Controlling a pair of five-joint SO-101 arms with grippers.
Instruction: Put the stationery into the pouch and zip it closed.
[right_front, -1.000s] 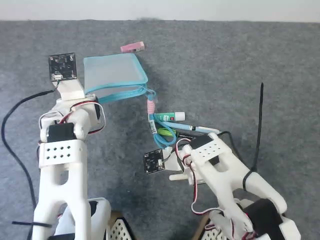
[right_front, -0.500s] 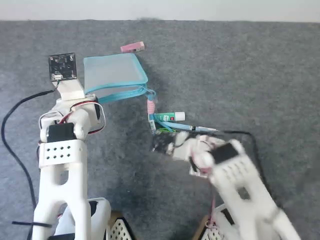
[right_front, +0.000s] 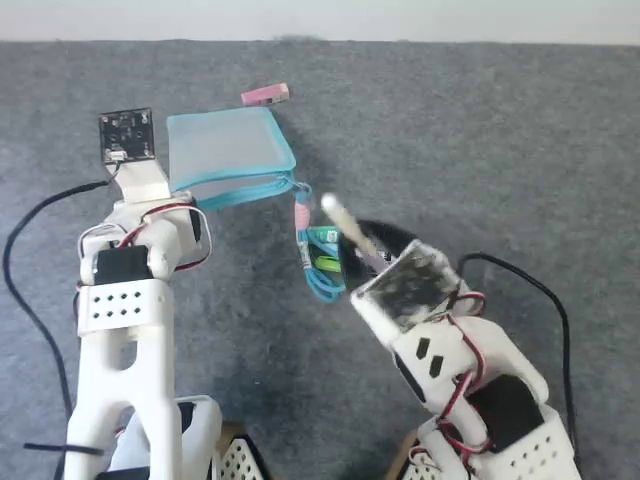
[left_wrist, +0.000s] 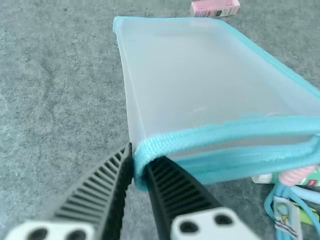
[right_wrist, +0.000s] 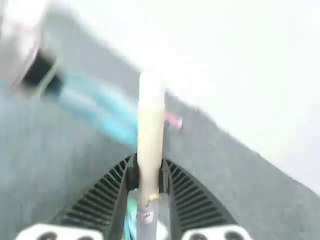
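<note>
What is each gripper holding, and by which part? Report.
Left gripper: the pouch, by the corner of its blue zip edge. Right gripper: a cream pen, by its shaft.

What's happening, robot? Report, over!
Left hand shut on pouch edge. Right hand shut on cream pen, held over stationery pile. Pink eraser lying beyond pouch, not in the way.

The eraser lies behind the pouch, the stationery pile before it, rightward. My left gripper is on its near corner. A pen in my right gripper is over the pile.
</note>
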